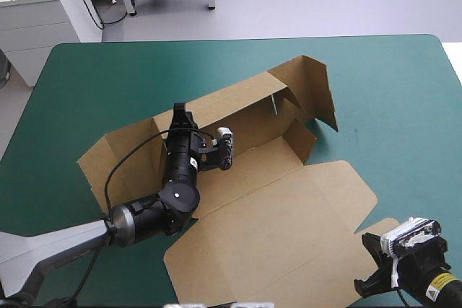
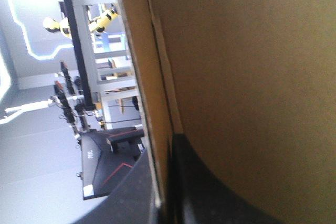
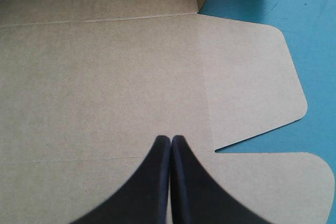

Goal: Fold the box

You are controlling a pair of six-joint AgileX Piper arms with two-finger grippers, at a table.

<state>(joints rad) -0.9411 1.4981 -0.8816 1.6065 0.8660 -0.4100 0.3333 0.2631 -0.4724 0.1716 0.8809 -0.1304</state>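
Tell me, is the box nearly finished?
Not yet. Done: the box has its far wall standing up. In hand: the left gripper pinches that wall in its jaws. Left: the lid lies flat; the right gripper hovers by its corner, jaws shut.

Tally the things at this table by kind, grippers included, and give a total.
brown box: 1
grippers: 2 (left gripper, right gripper)
table with teal-green cover: 1
Total: 4
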